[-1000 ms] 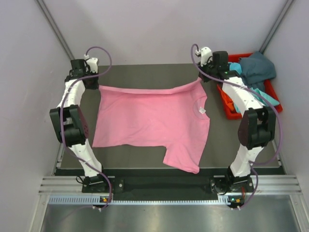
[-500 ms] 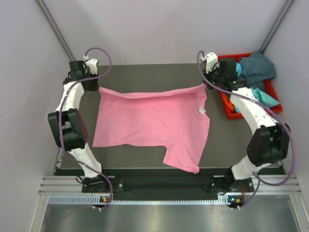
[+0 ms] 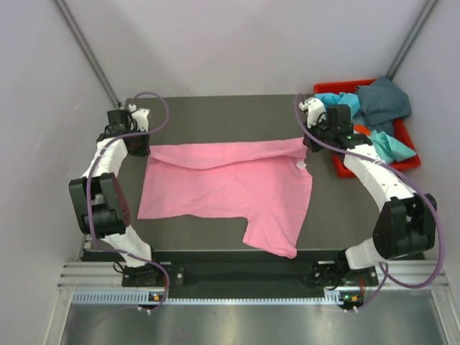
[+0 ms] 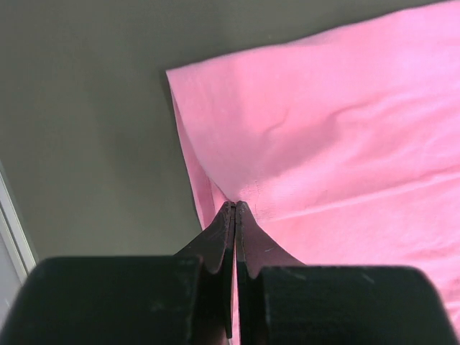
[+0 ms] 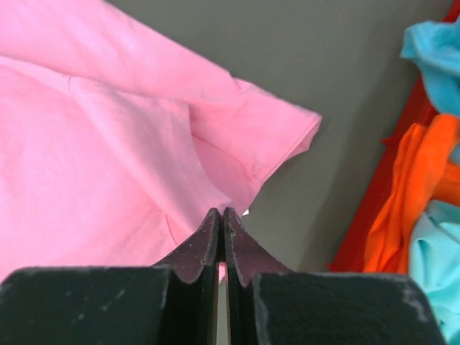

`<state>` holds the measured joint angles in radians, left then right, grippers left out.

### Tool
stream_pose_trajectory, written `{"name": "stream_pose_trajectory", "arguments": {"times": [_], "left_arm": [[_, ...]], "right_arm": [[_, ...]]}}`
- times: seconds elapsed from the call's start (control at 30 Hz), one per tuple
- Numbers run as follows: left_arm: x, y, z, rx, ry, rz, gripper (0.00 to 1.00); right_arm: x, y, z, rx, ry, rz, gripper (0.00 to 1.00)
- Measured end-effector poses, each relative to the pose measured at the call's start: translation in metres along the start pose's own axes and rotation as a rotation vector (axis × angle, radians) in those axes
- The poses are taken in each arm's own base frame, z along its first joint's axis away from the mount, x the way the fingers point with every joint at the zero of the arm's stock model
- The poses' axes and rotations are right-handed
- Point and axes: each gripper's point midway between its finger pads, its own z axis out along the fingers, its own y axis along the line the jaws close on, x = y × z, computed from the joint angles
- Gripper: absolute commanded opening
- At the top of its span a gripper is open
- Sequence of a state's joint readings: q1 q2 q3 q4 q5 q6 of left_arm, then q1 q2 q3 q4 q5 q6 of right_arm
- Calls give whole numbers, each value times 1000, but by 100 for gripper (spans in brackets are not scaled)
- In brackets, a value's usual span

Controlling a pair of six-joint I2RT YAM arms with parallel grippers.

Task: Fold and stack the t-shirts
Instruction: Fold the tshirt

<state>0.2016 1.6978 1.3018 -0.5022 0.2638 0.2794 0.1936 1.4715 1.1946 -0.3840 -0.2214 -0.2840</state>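
A bright pink t-shirt (image 3: 230, 188) lies spread on the dark table, its far edge lifted and folded toward the near side. My left gripper (image 3: 146, 149) is shut on the shirt's far left corner; in the left wrist view the fingertips (image 4: 235, 206) pinch the pink cloth (image 4: 338, 129). My right gripper (image 3: 307, 146) is shut on the far right corner; in the right wrist view the fingertips (image 5: 221, 212) pinch the pink cloth (image 5: 108, 144). Turquoise (image 3: 338, 99), dark teal-grey (image 3: 384, 100) and orange (image 5: 402, 208) shirts lie in the bin.
A red plastic bin (image 3: 343, 167) stands at the table's far right, beside my right arm. The grey table surface (image 3: 215, 115) shows beyond the shirt. Walls close in on the left, right and back.
Both grippers have moved toward the near side with the shirt's far edge, carrying it over the body of the shirt. The right arm has swung outward toward the bin.
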Motion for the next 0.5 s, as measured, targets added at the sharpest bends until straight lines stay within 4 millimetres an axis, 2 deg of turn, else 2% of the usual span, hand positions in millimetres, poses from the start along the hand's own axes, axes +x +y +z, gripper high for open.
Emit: {"name": "stream_pose_trajectory", "arguments": {"times": [0.2, 0.23, 0.27, 0.3, 0.4, 0.5], "left_arm": [[20, 0, 4, -11, 52, -16, 0], [23, 0, 4, -13, 59, -19, 0], [27, 0, 5, -17, 71, -24, 1], [30, 1, 5, -23, 79, -29, 15], [35, 5, 3, -55, 103, -49, 35], [37, 10, 1, -86, 112, -79, 41]], "right_arm": [[36, 13, 7, -37, 72, 17, 0], [40, 15, 7, -42, 80, 20, 3], [43, 17, 8, -48, 86, 24, 15], [45, 19, 8, -54, 91, 31, 23], [48, 21, 8, -66, 97, 34, 41], [45, 21, 5, -62, 86, 36, 44]]}}
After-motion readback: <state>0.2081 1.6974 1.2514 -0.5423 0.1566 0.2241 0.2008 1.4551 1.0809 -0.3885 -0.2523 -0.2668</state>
